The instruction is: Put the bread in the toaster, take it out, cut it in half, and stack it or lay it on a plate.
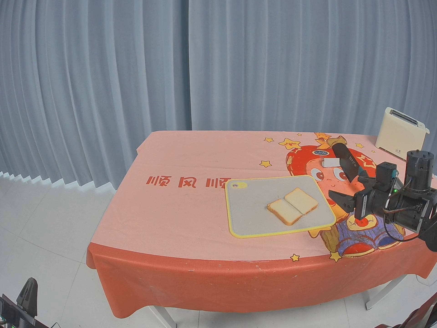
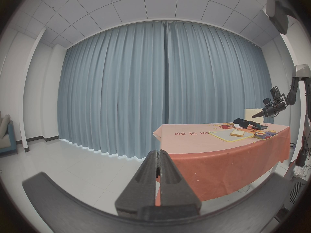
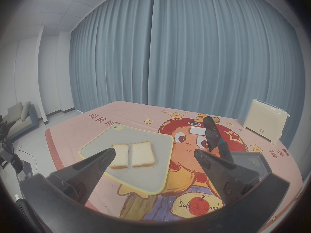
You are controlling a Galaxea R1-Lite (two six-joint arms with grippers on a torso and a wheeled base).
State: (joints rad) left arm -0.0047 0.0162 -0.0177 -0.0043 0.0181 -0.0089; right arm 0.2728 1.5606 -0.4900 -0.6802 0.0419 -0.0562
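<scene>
Two bread halves [image 1: 292, 206] lie side by side, cut edges almost touching, on a grey cutting board [image 1: 255, 215] with a yellow rim. In the right wrist view the halves [image 3: 132, 154] lie just beyond my right gripper [image 3: 155, 157], which is open and holds nothing. It hovers off the board's right edge [image 1: 337, 198]. A black knife [image 1: 346, 162] [image 3: 213, 135] rests on the tablecloth behind that gripper. The cream toaster [image 1: 400, 134] [image 3: 265, 120] stands at the table's far right corner. My left gripper [image 2: 158, 167] is shut and hangs low, well left of the table.
The table [image 1: 182, 215] wears an orange-pink cloth with a cartoon print; its left half is bare. A small white card [image 1: 330, 162] lies by the knife blade. A dark tray [image 3: 252, 159] sits under the knife handle. Grey curtains hang behind.
</scene>
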